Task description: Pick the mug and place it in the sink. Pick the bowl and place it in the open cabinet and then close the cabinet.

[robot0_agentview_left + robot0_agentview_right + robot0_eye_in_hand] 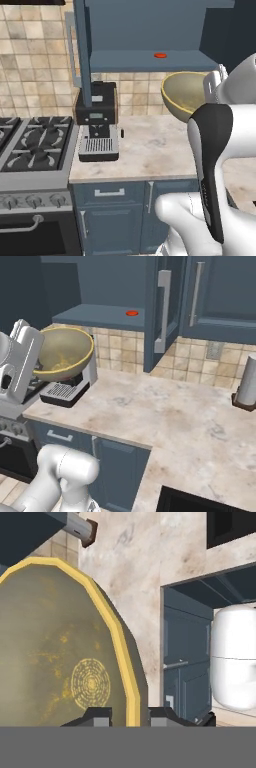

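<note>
Hand view showed the big round olive-tan bowl (60, 657) with its yellow rim pinched between the two small dark fingertips (97, 716) of the gripper (129, 717), so the gripper was closed on the bowl. From the base views, the bowl (62, 353) hung tilted in the air above the pale marble counter (165, 416), just below the blue shelf of the open dark blue wall cabinet (150, 60). A small red disc (160, 55) sat on that shelf. A black coffee machine (97, 122) stood on the counter beside a black gas stove (35, 142). The black sink (200, 502) was well apart.
</note>
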Robot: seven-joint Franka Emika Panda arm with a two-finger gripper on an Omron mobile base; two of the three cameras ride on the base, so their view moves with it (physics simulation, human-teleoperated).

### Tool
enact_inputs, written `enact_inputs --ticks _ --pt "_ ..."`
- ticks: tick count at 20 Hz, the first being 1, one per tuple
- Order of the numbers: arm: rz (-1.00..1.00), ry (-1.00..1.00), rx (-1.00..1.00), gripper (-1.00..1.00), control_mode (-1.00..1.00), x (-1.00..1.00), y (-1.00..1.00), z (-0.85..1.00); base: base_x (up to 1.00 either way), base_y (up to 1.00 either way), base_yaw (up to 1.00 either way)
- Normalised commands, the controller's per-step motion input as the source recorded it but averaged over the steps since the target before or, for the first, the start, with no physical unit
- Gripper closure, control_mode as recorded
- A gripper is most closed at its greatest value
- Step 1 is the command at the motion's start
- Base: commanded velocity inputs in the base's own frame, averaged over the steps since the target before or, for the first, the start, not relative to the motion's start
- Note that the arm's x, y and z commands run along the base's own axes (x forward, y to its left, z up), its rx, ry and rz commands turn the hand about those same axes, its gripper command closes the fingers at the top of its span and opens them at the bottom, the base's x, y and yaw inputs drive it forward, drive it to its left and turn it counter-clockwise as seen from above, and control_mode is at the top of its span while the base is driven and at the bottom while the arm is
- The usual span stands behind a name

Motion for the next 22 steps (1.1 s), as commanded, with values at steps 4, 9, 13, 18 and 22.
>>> enact_inputs --ticks 4,9,13,18,22 --pt "0.00 0.00 0.00 1.00 1.00 0.00 0.00 0.00 0.24 -0.24 -0.02" --pt "0.00 0.00 0.00 1.00 1.00 0.00 0.00 0.00 0.33 -0.04 -0.06" --pt "0.00 0.00 0.00 1.00 1.00 0.00 0.00 0.00 0.23 -0.21 -0.11" --pt "0.00 0.00 0.00 1.00 1.00 0.00 0.00 0.00 0.18 -0.24 -0.13" --pt "0.00 0.00 0.00 1.00 1.00 0.00 0.00 0.00 0.12 -0.25 -0.12"
